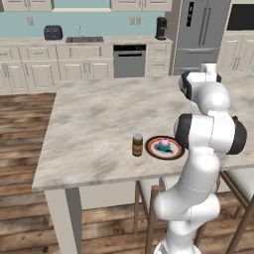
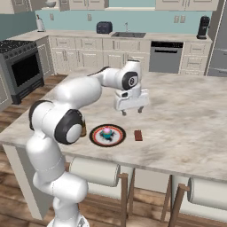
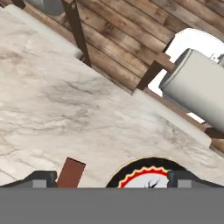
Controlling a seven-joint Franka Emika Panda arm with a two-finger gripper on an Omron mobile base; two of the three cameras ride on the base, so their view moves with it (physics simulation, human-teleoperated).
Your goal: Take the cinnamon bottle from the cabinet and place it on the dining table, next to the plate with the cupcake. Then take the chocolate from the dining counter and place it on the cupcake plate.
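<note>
The cinnamon bottle [image 1: 137, 145] stands upright on the dining table [image 1: 89, 124], just left of the red-rimmed plate [image 1: 151, 151] that carries the pink cupcake [image 1: 163, 144]. In the right base view the chocolate [image 2: 138, 135] lies flat on the marble a little right of the plate [image 2: 93, 135] and its cupcake [image 2: 106, 132]. My gripper [image 2: 131, 111] hovers open and empty above the table [image 2: 186, 119], just beyond the plate and the chocolate. The hand view looks down on the chocolate [image 3: 71, 173] by the left fingertip [image 3: 41, 178] and the plate rim [image 3: 131, 173] near the right one.
Stools with grey cylindrical backrests [image 2: 95, 170] stand tucked under the island's near edge, one also in the hand view as a grey backrest [image 3: 197, 87]. A wall counter with sink [image 1: 84, 39], dishwasher [image 1: 129, 60] and fridge [image 1: 201, 30] runs along the back. A stove [image 2: 20, 66] is at the left.
</note>
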